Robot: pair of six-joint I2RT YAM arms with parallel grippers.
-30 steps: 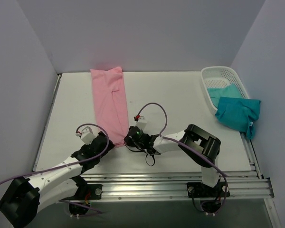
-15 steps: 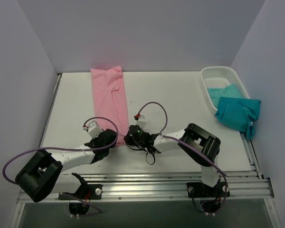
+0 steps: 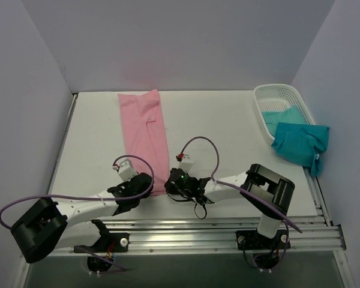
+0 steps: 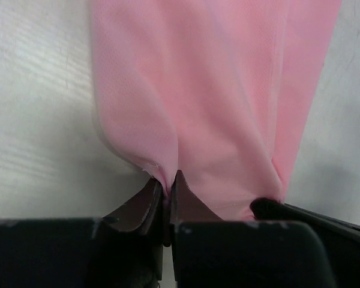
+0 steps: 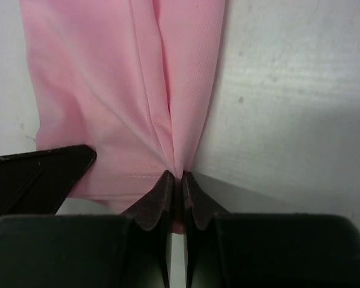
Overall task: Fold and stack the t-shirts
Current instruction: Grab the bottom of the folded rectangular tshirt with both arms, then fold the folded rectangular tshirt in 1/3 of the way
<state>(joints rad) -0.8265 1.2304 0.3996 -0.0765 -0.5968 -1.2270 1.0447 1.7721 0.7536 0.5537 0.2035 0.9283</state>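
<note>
The pink t-shirt (image 3: 145,135) lies as a long narrow folded strip from the back of the table toward the arms. My left gripper (image 3: 149,187) is shut on its near left corner; in the left wrist view the pink t-shirt (image 4: 216,96) bunches between the jaws of the left gripper (image 4: 167,183). My right gripper (image 3: 170,186) is shut on the near right corner, and the pink t-shirt (image 5: 126,84) is pinched in the right gripper (image 5: 180,180). A teal t-shirt (image 3: 301,143) hangs over the basket's near rim, another teal t-shirt (image 3: 281,116) lies inside.
The white lattice basket (image 3: 278,92) stands at the back right by the wall. Metal rails (image 3: 228,228) run along the table's near edge. Purple cables loop above both wrists. Walls close the table on left, back and right.
My left gripper has come in to the shirt's near left corner and shut on it. Both grippers have drawn the strip's near end toward the arms and a little to the right.
</note>
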